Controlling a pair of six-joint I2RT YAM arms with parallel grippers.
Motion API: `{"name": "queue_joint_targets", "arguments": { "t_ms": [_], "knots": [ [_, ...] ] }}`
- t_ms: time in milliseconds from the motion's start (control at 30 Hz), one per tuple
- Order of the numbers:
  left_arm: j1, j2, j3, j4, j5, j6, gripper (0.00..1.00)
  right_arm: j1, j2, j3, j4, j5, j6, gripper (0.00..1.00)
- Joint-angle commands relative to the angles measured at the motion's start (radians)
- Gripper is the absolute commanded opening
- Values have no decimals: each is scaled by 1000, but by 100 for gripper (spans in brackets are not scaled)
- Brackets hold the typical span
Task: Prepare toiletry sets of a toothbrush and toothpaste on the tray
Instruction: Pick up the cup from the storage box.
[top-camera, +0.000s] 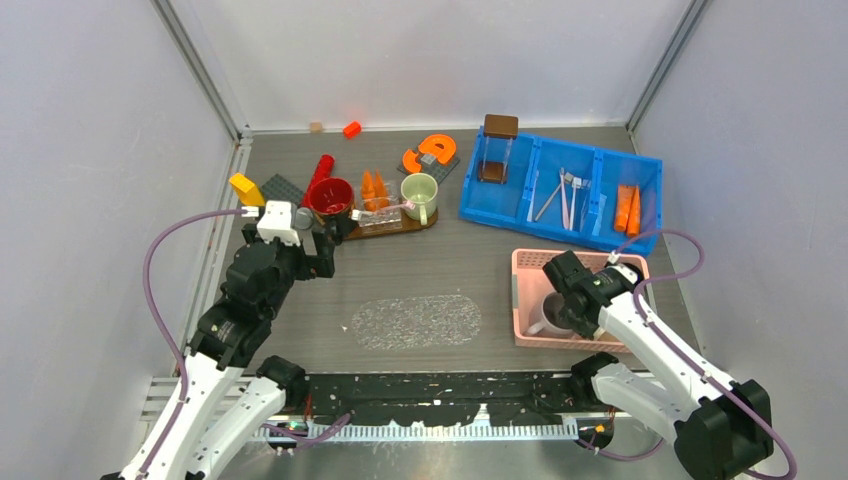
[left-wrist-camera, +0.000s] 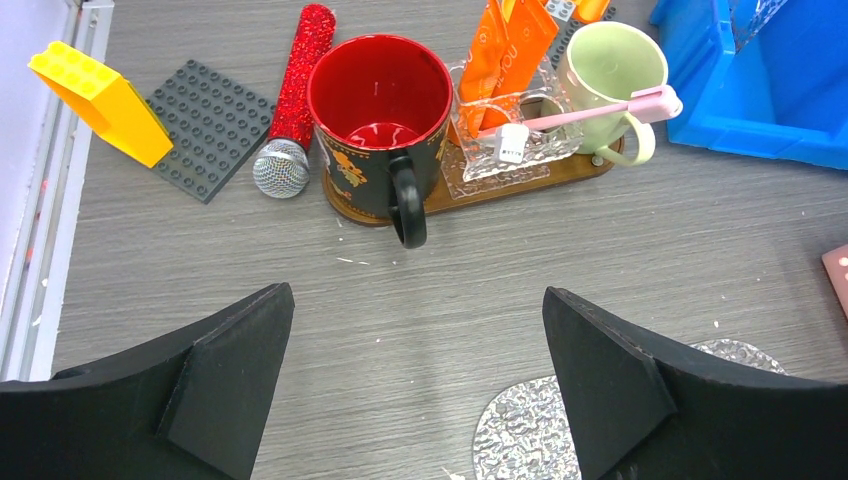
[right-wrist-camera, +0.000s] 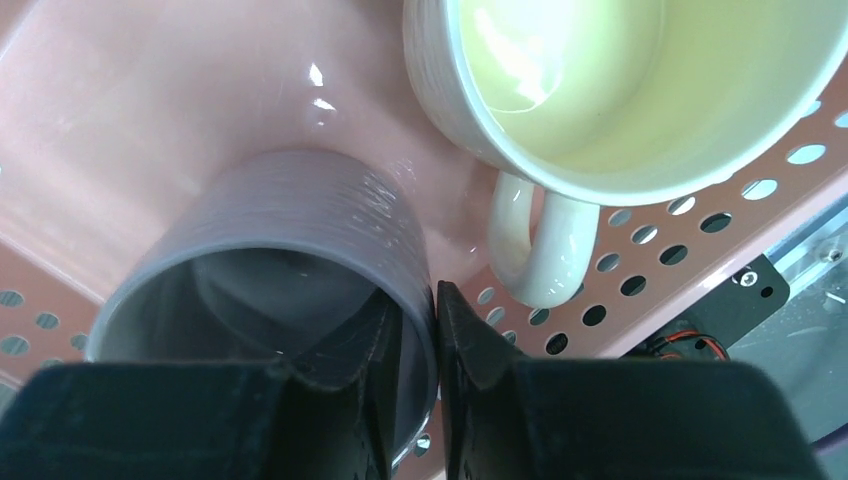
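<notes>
Toothbrush (left-wrist-camera: 570, 117), pale pink, lies across the rim of the green mug (left-wrist-camera: 612, 60) and over the clear glass holder (left-wrist-camera: 505, 160) on the brown tray (left-wrist-camera: 470, 197), at the far left of the counter (left-wrist-camera: 600, 260). Which end carries the bristles is hard to make out. Toothpaste (left-wrist-camera: 500, 50), in orange tubes, stands in that glass holder between the green mug and the red mug (left-wrist-camera: 380, 90); the tube tops are cut off in the left wrist view.

More thin brushes (top-camera: 567, 195) lie in the middle compartment of the blue bin (top-camera: 480, 212) at the far right. Their number is not clear. More orange tubes (top-camera: 627, 208) lie in its right compartment.

The left gripper (left-wrist-camera: 416, 300) hangs wide open over bare counter, just near of the red mug, with nothing between its fingers. To the left of the tray lie a red glitter microphone (left-wrist-camera: 292, 95), a grey studded plate (left-wrist-camera: 205, 125) and a yellow block (left-wrist-camera: 100, 100).

The right gripper (right-wrist-camera: 437, 300) is down in the pink basket (right-wrist-camera: 120, 110) at the near right. It is closed narrow on the wall of the grey mug (right-wrist-camera: 290, 210), one finger inside and one outside. A cream mug (right-wrist-camera: 640, 90) stands just beside it, its far rim cut off. From above, the arm hides most of the cream mug.
</notes>
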Motion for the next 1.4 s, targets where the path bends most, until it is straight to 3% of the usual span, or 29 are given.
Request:
{"name": "queue_joint_targets", "arguments": {
  "t_ms": [0,100,167,433,833,1133,1367],
  "knots": [
    [4,-4,-3,45,-6,16,100,-3,-1,30,80,-14,-21,18],
    [4,-7,-6,49,-6,18,100,-3,-18,69,67,-9,-48,4],
    [4,-10,-7,51,-8,19,100,-3,-35,101,58,-3,-74,1],
    [4,-9,-9,53,-7,21,100,-3,-79,296,-7,39,-237,1],
    [4,-17,-8,52,-20,22,100,51,36,660,-104,-35,-490,1],
    [4,-36,-9,47,-80,22,100,356,226,765,-60,10,-440,1],
    [4,-57,-15,49,-132,22,100,556,406,803,115,2,-416,1]
  ]
}}
